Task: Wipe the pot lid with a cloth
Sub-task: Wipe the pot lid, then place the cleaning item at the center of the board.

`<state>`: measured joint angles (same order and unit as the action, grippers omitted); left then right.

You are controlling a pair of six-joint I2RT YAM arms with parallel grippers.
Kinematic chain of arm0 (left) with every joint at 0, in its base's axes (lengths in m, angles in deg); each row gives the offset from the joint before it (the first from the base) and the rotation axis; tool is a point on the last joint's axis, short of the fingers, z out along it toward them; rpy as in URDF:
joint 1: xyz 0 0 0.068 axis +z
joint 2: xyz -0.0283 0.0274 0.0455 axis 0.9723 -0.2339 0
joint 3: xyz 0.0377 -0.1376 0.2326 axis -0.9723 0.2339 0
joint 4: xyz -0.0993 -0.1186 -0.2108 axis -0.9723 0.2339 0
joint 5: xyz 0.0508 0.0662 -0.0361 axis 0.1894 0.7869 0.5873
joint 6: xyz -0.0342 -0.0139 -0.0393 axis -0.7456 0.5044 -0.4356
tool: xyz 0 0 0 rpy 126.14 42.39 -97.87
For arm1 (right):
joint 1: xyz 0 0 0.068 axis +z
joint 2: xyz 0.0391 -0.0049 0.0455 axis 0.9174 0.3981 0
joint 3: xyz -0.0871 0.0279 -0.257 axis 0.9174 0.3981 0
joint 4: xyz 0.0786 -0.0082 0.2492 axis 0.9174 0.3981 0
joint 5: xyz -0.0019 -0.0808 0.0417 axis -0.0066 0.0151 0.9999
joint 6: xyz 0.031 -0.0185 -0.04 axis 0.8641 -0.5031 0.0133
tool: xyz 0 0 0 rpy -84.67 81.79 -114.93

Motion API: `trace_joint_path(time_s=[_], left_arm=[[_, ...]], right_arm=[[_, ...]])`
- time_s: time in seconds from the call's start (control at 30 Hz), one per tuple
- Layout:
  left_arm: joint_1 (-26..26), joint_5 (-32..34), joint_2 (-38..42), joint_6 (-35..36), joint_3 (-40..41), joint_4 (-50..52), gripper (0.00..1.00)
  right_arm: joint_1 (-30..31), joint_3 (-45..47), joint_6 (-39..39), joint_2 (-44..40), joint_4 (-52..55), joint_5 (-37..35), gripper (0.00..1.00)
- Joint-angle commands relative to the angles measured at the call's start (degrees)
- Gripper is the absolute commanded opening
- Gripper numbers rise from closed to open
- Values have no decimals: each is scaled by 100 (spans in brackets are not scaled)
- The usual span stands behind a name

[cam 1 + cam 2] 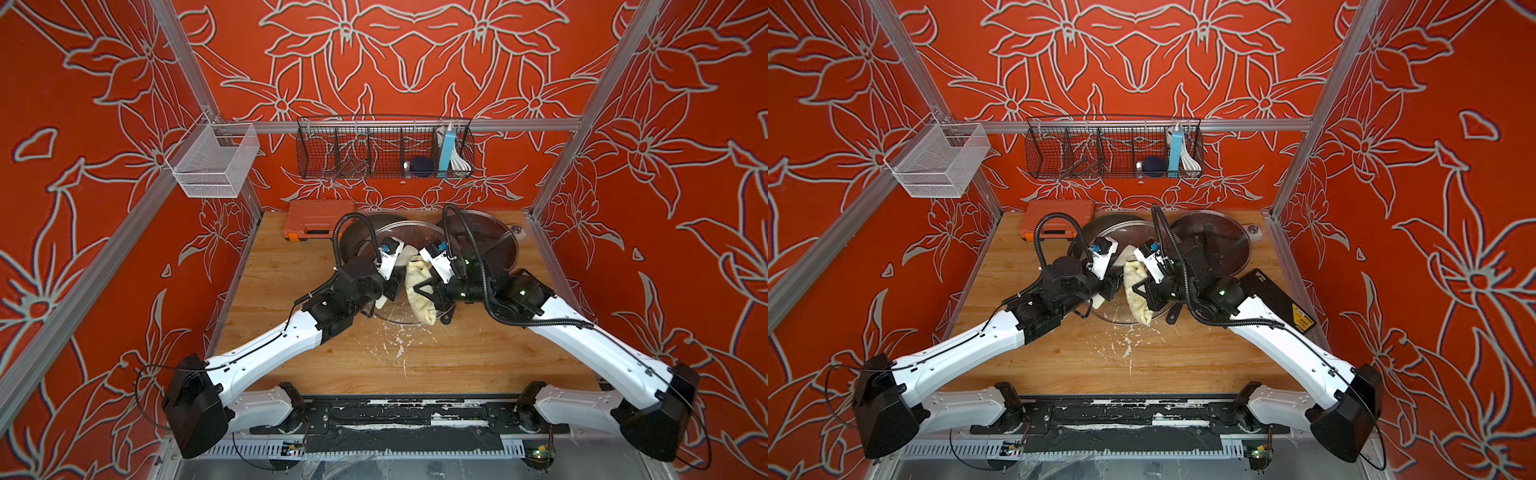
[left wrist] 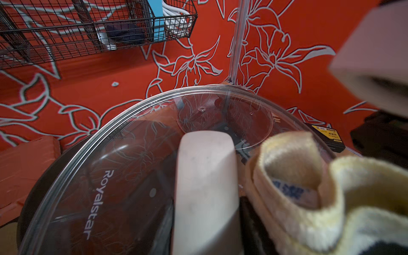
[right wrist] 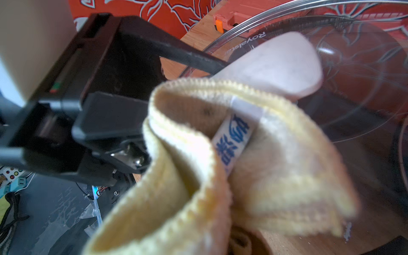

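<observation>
The glass pot lid (image 1: pixel 409 232) (image 1: pixel 1121 319) is tilted up over the table's middle. My left gripper (image 1: pixel 390 291) (image 1: pixel 1108 289) is shut on its cream handle (image 2: pixel 205 176), with dark fingers on both sides. Lettering shows on the glass (image 2: pixel 99 198) in the left wrist view. A folded yellow cloth (image 1: pixel 417 291) (image 1: pixel 1136 291) (image 2: pixel 309 187) (image 3: pixel 198 176) lies against the lid beside the handle (image 3: pixel 276 64). My right gripper (image 1: pixel 424 287) (image 1: pixel 1143 289) is shut on the cloth, which hides its fingertips in the right wrist view.
A second glass lid (image 1: pixel 482 241) and a dark pan (image 1: pixel 357 232) lie behind the arms, with an orange case (image 1: pixel 316 220) at back left. Wire baskets (image 1: pixel 384 153) (image 1: pixel 212 162) hang on the walls. White flecks (image 1: pixel 399 345) dot the wooden table. A black flat device (image 1: pixel 1279 299) lies right.
</observation>
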<state>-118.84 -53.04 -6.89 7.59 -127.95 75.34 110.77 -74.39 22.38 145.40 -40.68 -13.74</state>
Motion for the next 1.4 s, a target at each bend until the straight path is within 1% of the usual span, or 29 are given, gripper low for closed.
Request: trace_joint_path(time_s=[0.0, 0.13, 0.3, 0.4, 0.57, 0.67, 0.73, 0.83, 1.03, 1.23, 1.37], left_arm=[[-26, 71, 261, -248, -578, -1647, 0], [-26, 203, 294, -73, -515, -1639, 0], [-26, 254, 349, 193, -451, -1626, 0], [-28, 323, 391, 288, -451, -1516, 0], [-17, 445, 524, 274, -350, -1462, 0], [-9, 546, 545, 256, -353, -1376, 0], [9, 597, 536, 273, -354, -1332, 0], [85, 627, 516, 273, -371, -1244, 0], [490, 678, 333, -75, -606, -837, 0], [1010, 521, 85, -230, -627, -883, 0], [1264, 437, -140, -161, -574, -1243, 0]], right_arm=[[110, 53, 106, 36, -73, 8, 0], [83, 61, -62, -184, 232, -496, 0], [-203, 124, -191, -504, 518, -680, 0], [-528, 185, -235, -672, 669, -714, 0], [-1273, 301, -258, -906, 856, -622, 0], [-1498, 215, -357, -915, 1025, -714, 0], [-1507, 200, -426, -965, 967, -653, 0], [-1500, 203, -500, -1062, 814, -252, 0], [-1322, 380, -730, -1398, 590, 229, 0], [-812, 485, -838, -1434, 537, 112, 0], [-483, 520, -820, -1300, 428, -4, 0]])
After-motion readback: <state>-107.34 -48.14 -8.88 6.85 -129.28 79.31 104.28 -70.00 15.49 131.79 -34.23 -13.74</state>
